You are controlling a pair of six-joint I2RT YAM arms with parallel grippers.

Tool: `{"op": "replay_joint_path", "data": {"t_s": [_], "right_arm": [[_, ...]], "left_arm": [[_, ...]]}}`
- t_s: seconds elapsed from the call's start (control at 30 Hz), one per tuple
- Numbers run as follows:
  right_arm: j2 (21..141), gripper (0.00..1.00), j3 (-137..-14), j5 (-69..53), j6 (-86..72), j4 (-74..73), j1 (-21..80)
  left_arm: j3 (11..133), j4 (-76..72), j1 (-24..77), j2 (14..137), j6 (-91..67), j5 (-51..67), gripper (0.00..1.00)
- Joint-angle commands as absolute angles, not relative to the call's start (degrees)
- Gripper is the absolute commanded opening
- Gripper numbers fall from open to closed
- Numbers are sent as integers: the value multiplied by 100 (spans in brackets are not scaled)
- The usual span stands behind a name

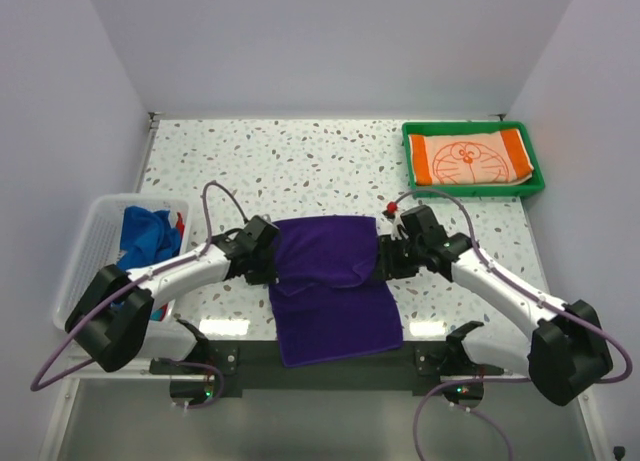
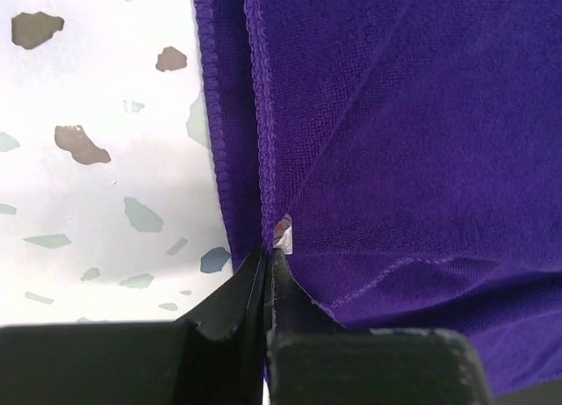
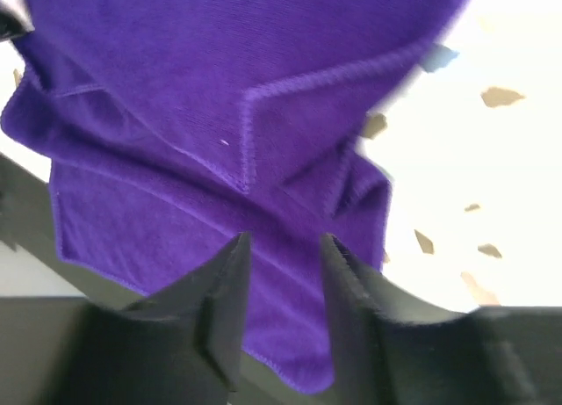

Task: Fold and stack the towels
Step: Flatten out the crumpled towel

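Purple towel point(image 1: 335, 291), half-folded; left claw point(image 2: 268, 254) at its 9 o'clock edge, clamped on hem; right claw point(image 3: 283, 242) at 3 o'clock, parted, empty.

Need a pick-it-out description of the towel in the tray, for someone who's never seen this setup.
On the speckled table, look to the far right corner, where a green tray sits. The folded orange-and-white towel lies inside it. Unlike the plain purple towel mid-table and the blue towel in the white basket, it bears a cartoon cat face outline.

Overhead; two wrist close-ups on towel point(image 1: 335, 281)
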State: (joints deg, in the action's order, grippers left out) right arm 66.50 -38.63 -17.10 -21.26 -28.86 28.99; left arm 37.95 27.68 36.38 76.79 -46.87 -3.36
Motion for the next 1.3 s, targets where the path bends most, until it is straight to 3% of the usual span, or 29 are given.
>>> {"op": "replay_joint_path", "data": {"t_s": [0.0,0.2,0.5,0.73,1.13,1.27], "right_arm": [[6434,45,-4025,-943,-2671,-3436,2935],[6854,51,-4543,-309,-3233,-3454,3084],[8735,54,-6423,1651,-3085,-4578,4429],[9887,54,-7381,2161,-3190,-5150,5193],[10608,46,-7515,2997,-3261,-5467,5317],[10617,37,-7480,3050,-3234,-5458,5300]], "left_arm": [[3700,2452,3612,7427,-4623,-132,0],[3726,2452,3604,7400,-4579,-79,0],[3762,2505,3612,7286,-4483,-255,0],[3753,2523,3604,7189,-4395,-378,1],[3744,2584,3604,7119,-4350,-378,1],[3727,2584,3604,7128,-4359,-369,1]]}}
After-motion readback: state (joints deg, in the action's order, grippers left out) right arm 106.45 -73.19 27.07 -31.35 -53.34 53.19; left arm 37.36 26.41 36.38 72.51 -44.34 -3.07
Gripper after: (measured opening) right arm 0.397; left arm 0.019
